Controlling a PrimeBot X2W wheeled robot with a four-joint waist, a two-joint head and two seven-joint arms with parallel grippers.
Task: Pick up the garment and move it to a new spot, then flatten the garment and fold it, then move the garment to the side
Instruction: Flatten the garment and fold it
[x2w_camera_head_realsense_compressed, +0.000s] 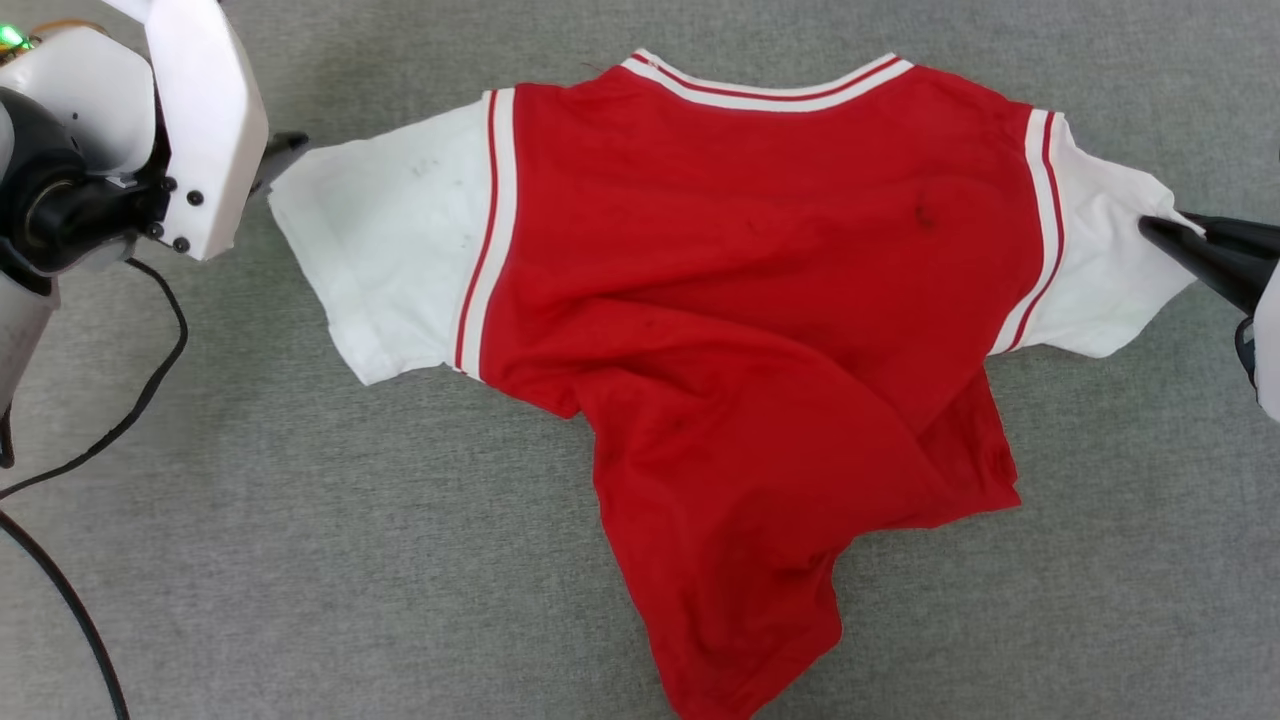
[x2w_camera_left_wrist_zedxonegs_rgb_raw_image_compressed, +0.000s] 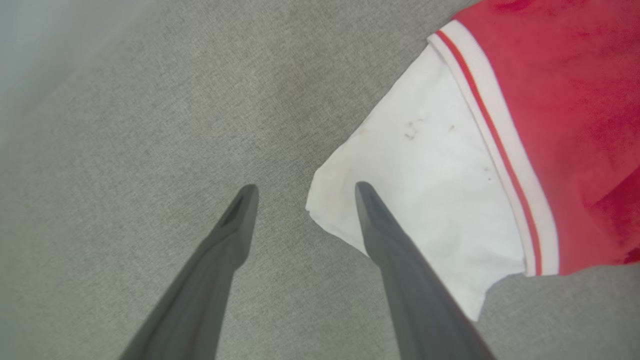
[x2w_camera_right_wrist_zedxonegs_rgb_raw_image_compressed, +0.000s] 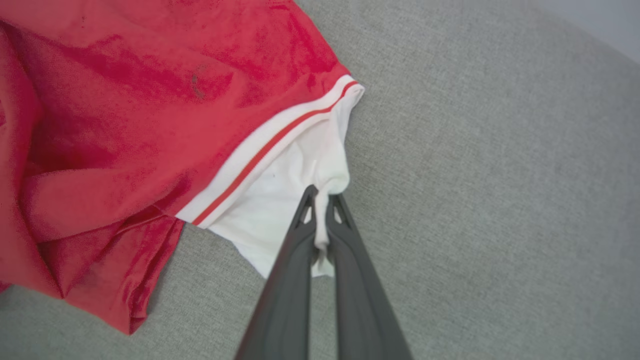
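Observation:
The garment (x2w_camera_head_realsense_compressed: 740, 300), a red T-shirt with white sleeves and striped trim, lies spread across the grey cloth surface, its lower half rumpled and twisted toward the front. My right gripper (x2w_camera_right_wrist_zedxonegs_rgb_raw_image_compressed: 321, 195) is shut on the edge of the right white sleeve (x2w_camera_right_wrist_zedxonegs_rgb_raw_image_compressed: 280, 210), and its dark fingers (x2w_camera_head_realsense_compressed: 1190, 245) show at the right edge of the head view. My left gripper (x2w_camera_left_wrist_zedxonegs_rgb_raw_image_compressed: 302, 189) stands open at the corner of the left white sleeve (x2w_camera_left_wrist_zedxonegs_rgb_raw_image_compressed: 425, 180): one finger lies over the sleeve, the other over bare cloth surface. It holds nothing.
A grey fabric surface (x2w_camera_head_realsense_compressed: 250, 560) lies under everything. The pale left arm housing (x2w_camera_head_realsense_compressed: 130, 140) fills the upper left of the head view, with black cables (x2w_camera_head_realsense_compressed: 130, 400) trailing down from it.

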